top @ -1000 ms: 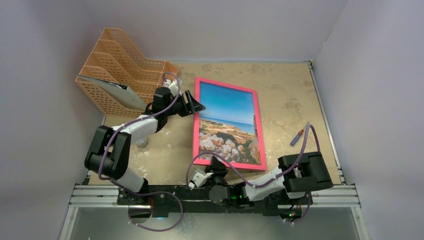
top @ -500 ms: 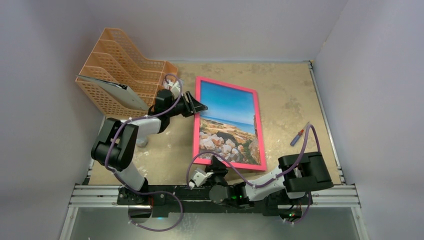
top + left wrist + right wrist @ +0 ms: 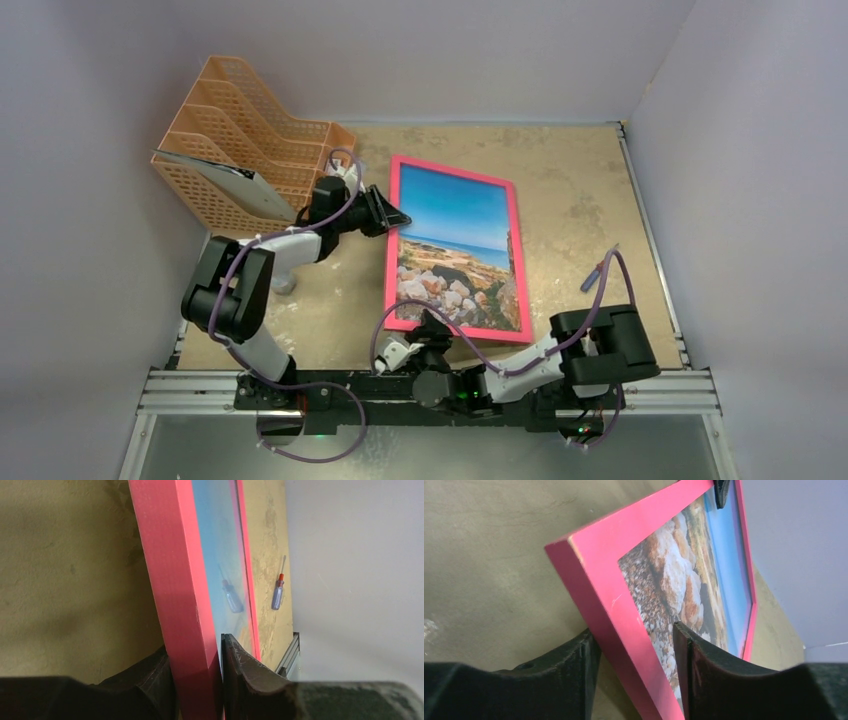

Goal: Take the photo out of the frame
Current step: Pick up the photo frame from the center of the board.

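Observation:
The pink frame (image 3: 392, 250) lies face up mid-table with the photo (image 3: 460, 240) of blue sky and pale rocks still inside it. My left gripper (image 3: 397, 214) is at the frame's left rail near the far corner. In the left wrist view both fingers press that rail (image 3: 170, 570), so the gripper (image 3: 196, 647) is shut on it. My right gripper (image 3: 428, 322) straddles the near left corner. There the jaws (image 3: 635, 632) stand open around the frame (image 3: 599, 580), with a gap over the photo (image 3: 684, 565). That corner sits lifted off the table.
An orange mesh file rack (image 3: 240, 140) holding a grey sheet stands at the back left, close behind the left arm. A small blue screwdriver (image 3: 596, 274) lies on the table right of the frame, also seen in the left wrist view (image 3: 277, 592). Walls close three sides.
The left jaws have closed onto the frame's left rail. The right jaws have widened at the near corner, and the right arm has shifted slightly left.

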Controlling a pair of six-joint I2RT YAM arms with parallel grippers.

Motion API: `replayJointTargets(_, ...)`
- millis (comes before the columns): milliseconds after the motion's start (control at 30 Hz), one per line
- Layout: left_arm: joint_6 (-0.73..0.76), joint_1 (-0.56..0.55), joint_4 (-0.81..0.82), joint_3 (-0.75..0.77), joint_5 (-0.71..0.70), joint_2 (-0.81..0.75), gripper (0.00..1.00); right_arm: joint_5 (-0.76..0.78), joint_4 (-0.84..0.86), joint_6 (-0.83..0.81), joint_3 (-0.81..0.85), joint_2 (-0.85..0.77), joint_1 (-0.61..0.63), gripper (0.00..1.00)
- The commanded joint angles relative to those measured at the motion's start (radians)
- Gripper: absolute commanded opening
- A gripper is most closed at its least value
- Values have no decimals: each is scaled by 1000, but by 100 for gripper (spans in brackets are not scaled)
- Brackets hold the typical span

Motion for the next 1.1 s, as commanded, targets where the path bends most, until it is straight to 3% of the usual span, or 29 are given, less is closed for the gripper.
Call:
replayJointTargets(0, 65, 2, -36, 39, -13, -69, 0, 72, 114, 28, 54, 29, -6, 61)
replayJointTargets(333, 91, 2, -113, 55, -26, -107, 0, 87, 278, -122, 44, 95, -33, 59)
replayJointTargets(633, 114, 2, -165, 88, -34, -125, 1, 122, 447, -270, 26, 103, -33, 35)
replayJointTargets(767, 139, 2, -208, 108, -55, -142, 15, 154, 702, -446, -7, 115, -33, 21)
replayJointTargets(900, 152, 2, -233, 119, -65, -161, 32, 168, 1308, -844, -30, 203, -32, 12)
replayJointTargets(967, 159, 3, -236, 121, -68, -174, 38, 171, 1349, -940, -2, 260, -32, 7)
replayJointTargets(1067, 172, 3, -246, 121, -89, -192, 52, 166, 1352, -927, 20, 280, -31, 6)
